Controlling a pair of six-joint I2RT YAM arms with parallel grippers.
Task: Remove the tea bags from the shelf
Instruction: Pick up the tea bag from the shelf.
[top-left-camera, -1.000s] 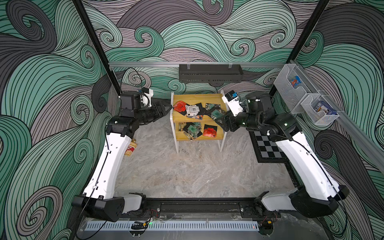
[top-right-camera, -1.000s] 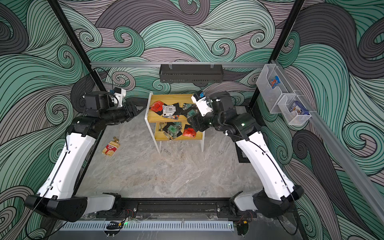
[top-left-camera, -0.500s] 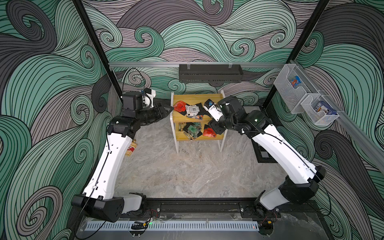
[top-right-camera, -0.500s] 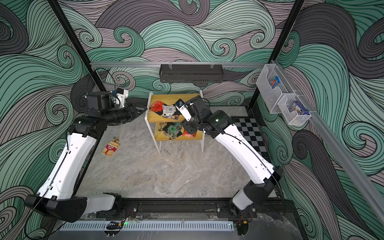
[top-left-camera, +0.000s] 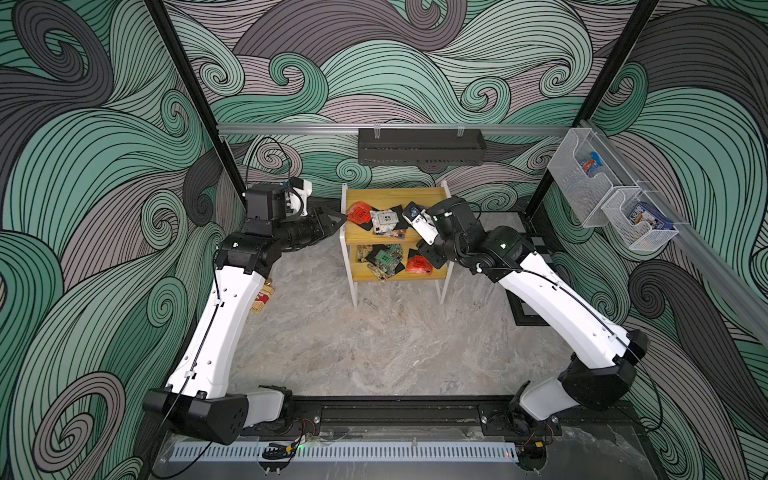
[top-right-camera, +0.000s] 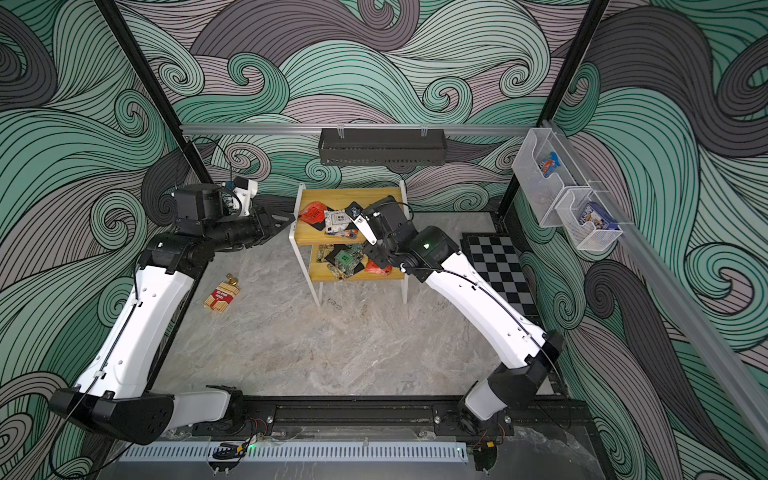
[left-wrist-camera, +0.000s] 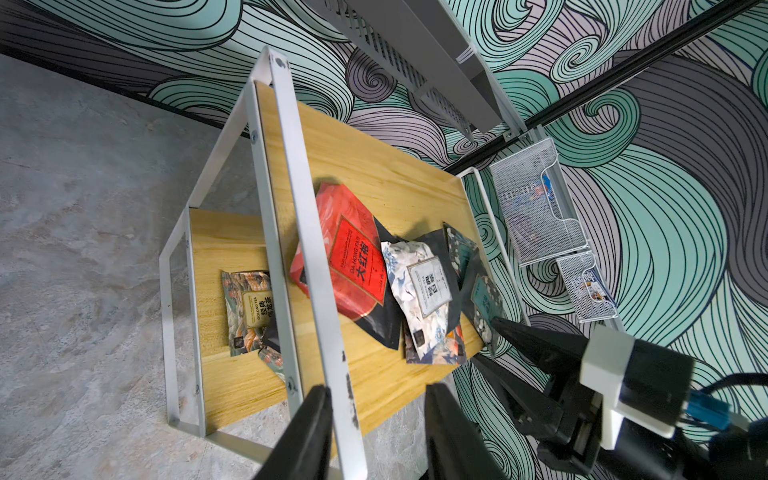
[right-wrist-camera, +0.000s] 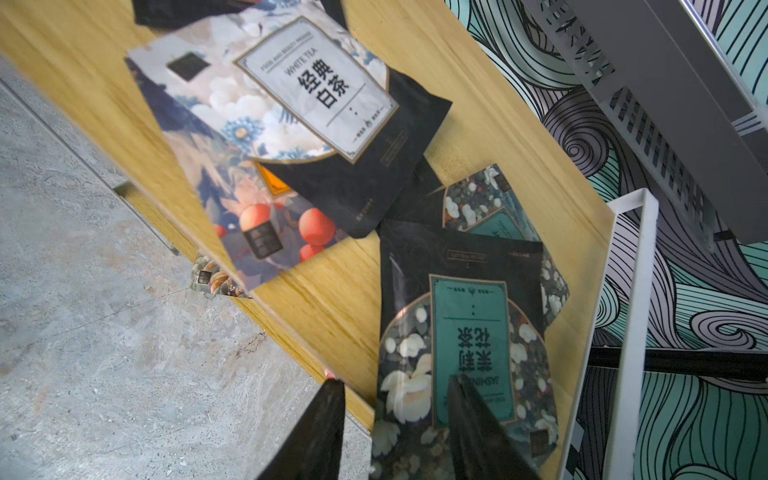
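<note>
shelf (top-left-camera: 395, 195) | both tiers: tea bags (top-left-camera: 386, 219) | marble floor (top-left-camera: 374, 340): carton (top-right-camera: 221, 296)

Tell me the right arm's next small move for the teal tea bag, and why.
Probably close on the bag's near edge. The right gripper has its fingers apart at the teal tea bag, one over its overhanging edge, the other just off the shelf; nothing is pinched yet.

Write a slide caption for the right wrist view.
Right gripper, jaws apart, at a teal-labelled jasmine tea bag on the shelf.
</note>
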